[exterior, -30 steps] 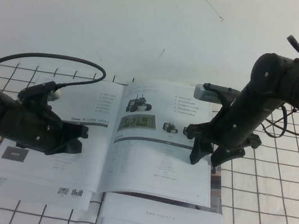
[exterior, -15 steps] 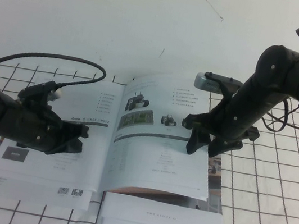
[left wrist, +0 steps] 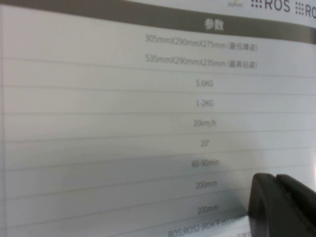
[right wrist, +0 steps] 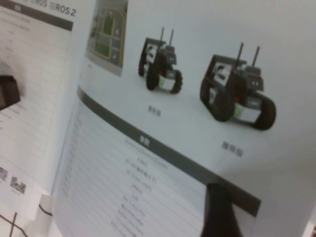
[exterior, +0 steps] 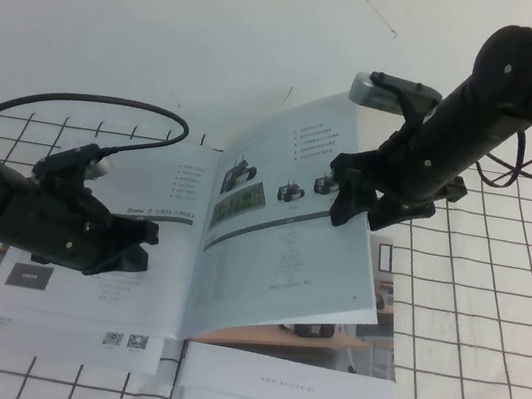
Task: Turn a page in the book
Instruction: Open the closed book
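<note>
The book lies open on the table. Its right page, printed with small black robots, a green photo and a grey bar, is lifted at its outer edge and curves up from the spine. My right gripper is shut on that outer edge, above the table. In the right wrist view one dark finger lies over the page; the other is hidden behind the paper. My left gripper is shut and rests on the book's left page. Its fingers lie on the printed table.
Wider white sheets with QR codes and a lower sheet lie under the book. A black cable loops behind the left arm. The table cover has a black grid. A white wall stands at the back.
My right gripper has risen and moved back with the page's outer edge. The page has lifted off the book, uncovering the leaf below with a brown photo. The left arm has not moved.
</note>
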